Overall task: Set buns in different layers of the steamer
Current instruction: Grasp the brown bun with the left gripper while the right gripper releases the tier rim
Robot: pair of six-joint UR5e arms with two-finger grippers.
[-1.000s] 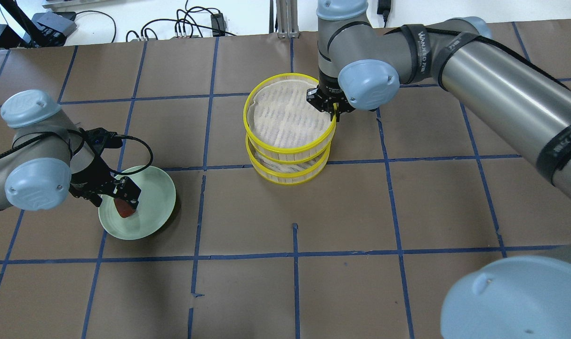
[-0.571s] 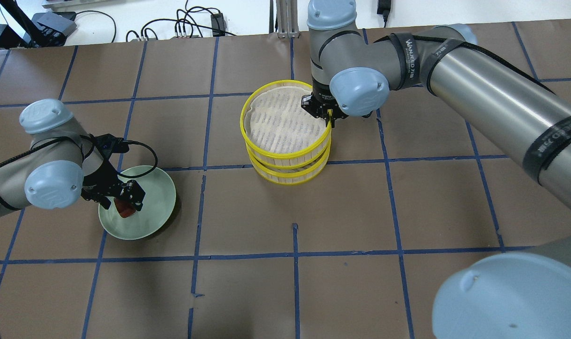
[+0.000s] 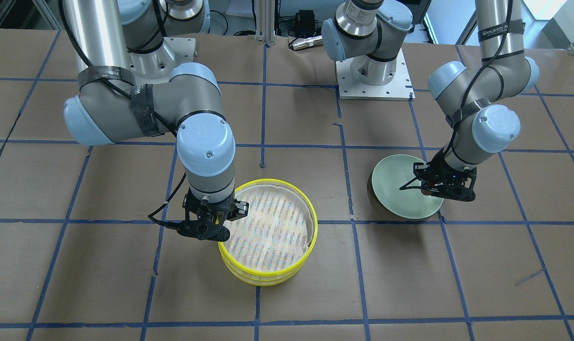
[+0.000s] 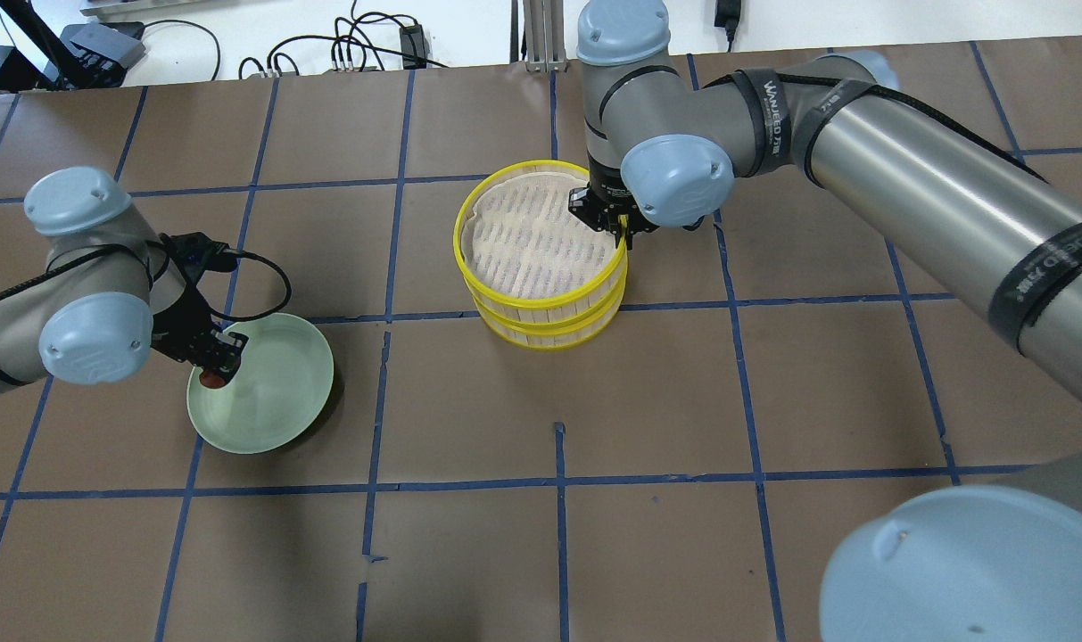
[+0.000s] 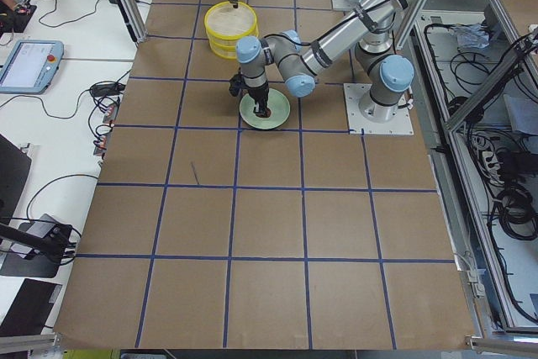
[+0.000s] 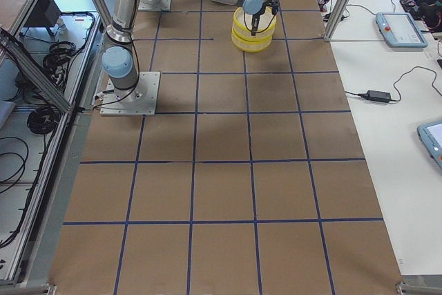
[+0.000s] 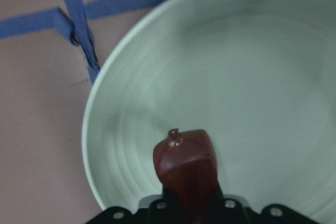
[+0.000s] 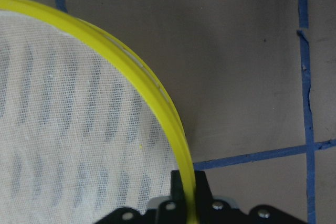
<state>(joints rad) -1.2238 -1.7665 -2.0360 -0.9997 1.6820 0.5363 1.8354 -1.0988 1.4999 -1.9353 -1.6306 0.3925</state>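
Step in hand, as judged: take the bun off the plate while the top tray is lowered onto the one beneath.

Left gripper point(image 4: 214, 358) is closed around the brown bun point(image 7: 185, 160), over the left side of the pale green plate point(image 4: 277, 397). From the wrist view the bun looks clear of the plate surface, though I cannot tell for certain.

Right gripper point(image 4: 619, 226) pinches the yellow rim of the upper layer point(image 4: 527, 241), one finger inside and one outside. Whether this tray rests on the lower layer point(image 4: 549, 335) or is still just above it, cannot tell.

Doing it well:
- Raise the bun above the plate rim before moving sideways
- Keep the squeeze light, as the bun looks soft
- The tray is held at a single point on its rim, so it will likely droop; lower slowly and keep it level
- Set it squarely on the lower layer

Bun appearance: dark reddish-brown, glossy, rounded with a small nub on top, far smaller than the plate. White bun not visible in any view
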